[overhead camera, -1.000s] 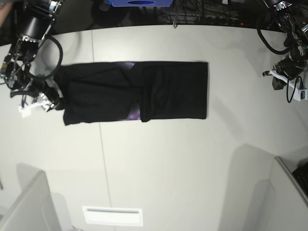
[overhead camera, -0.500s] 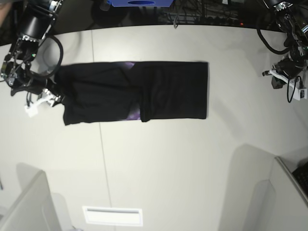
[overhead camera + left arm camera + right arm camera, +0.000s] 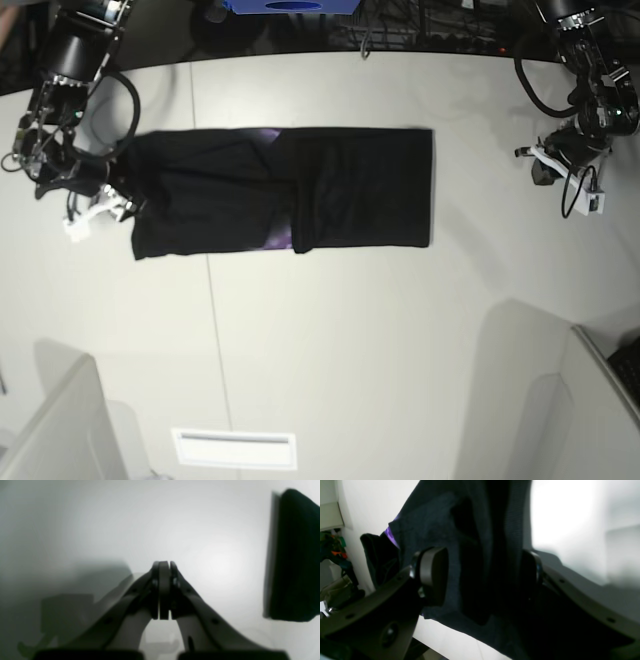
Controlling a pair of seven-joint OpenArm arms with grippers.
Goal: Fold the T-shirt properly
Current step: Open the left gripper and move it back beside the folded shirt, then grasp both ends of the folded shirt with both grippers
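Observation:
The black T-shirt (image 3: 300,190) lies flat on the white table (image 3: 350,340), folded into a long strip, with purple print (image 3: 268,135) showing at its fold lines. At the strip's left end, my right gripper (image 3: 105,200) stands open. In the right wrist view the right gripper (image 3: 481,573) has its jaws wide apart around a bunched edge of the T-shirt (image 3: 470,542), and one pad (image 3: 432,575) sits clear of the cloth. My left gripper (image 3: 545,165) is shut on nothing, off to the right of the shirt. In the left wrist view the left gripper (image 3: 163,565) hovers over bare table, with the T-shirt (image 3: 295,555) at the frame's right.
A blue object (image 3: 290,5) and cables sit beyond the table's far edge. Near the front edge there is a white slotted plate (image 3: 235,448). Grey panels rise at the front left (image 3: 60,430) and front right (image 3: 600,400) corners.
In the base view my left arm has swung left, closer to the shirt. My right gripper has shifted slightly right, further over the shirt's left end. The shirt lies as before.

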